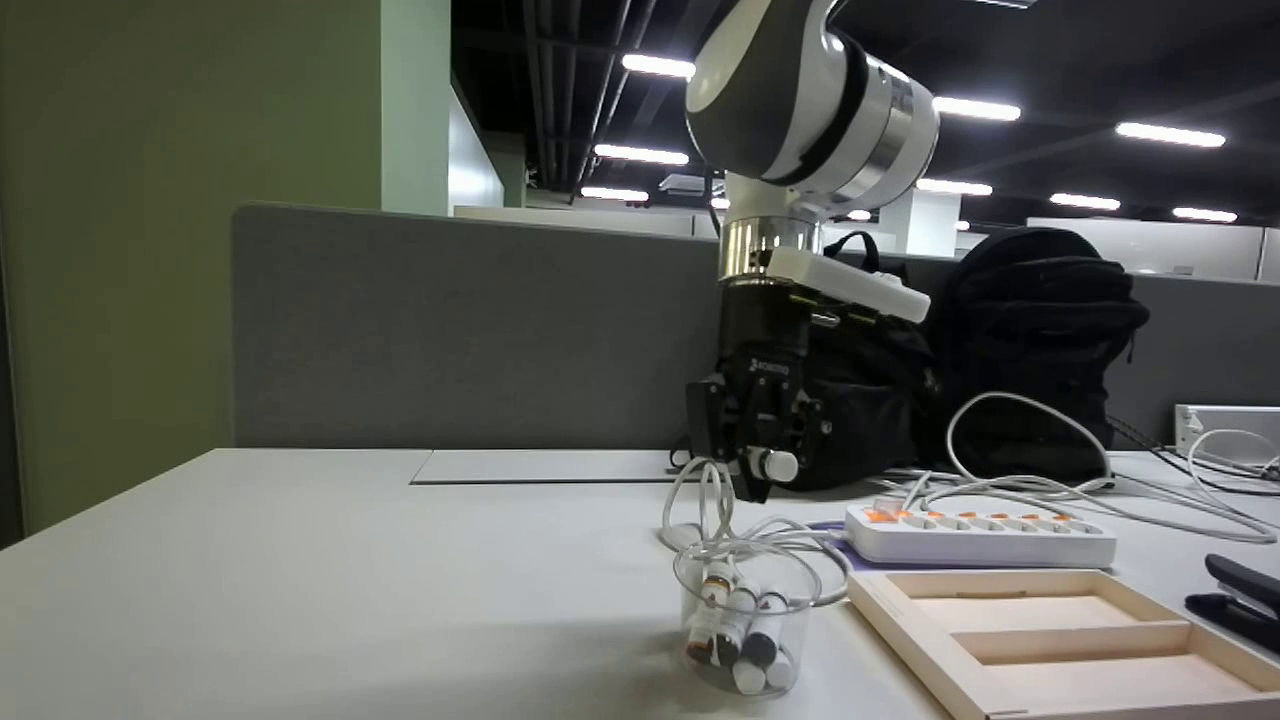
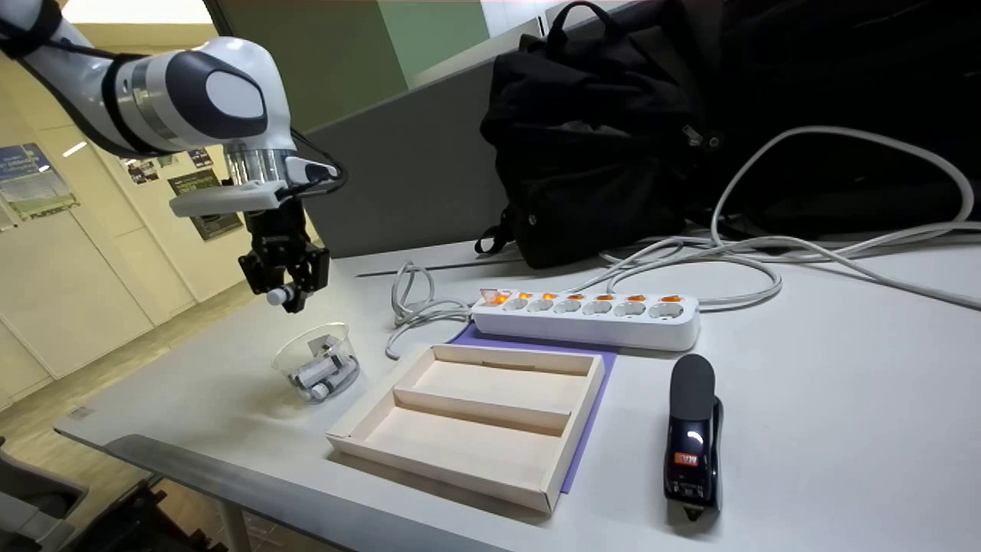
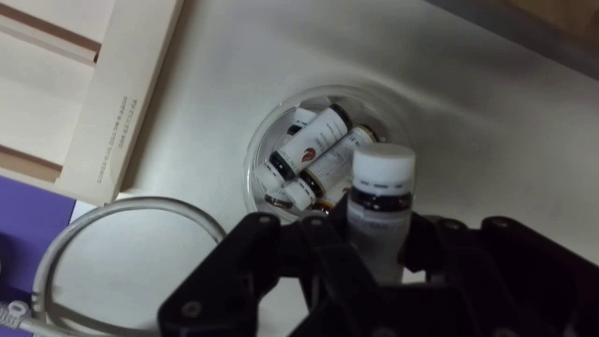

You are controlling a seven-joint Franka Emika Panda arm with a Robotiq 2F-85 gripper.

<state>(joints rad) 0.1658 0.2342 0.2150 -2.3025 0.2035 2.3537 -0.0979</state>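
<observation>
A small bottle with a white cap and a pale label is pinched between the fingers of my gripper. Its cap end sticks out past the fingertips; the far end is hidden by the gripper. In both exterior views the gripper hangs above the table, and the held bottle lies roughly sideways in it. Below stands a clear plastic cup, apart from the gripper. Several similar bottles with white caps lie jumbled inside that cup.
A pale two-compartment box sits beside the cup, partly on a purple sheet. Behind it are a white power strip and looped grey cables. A black stapler lies farther along; black backpacks stand against the divider.
</observation>
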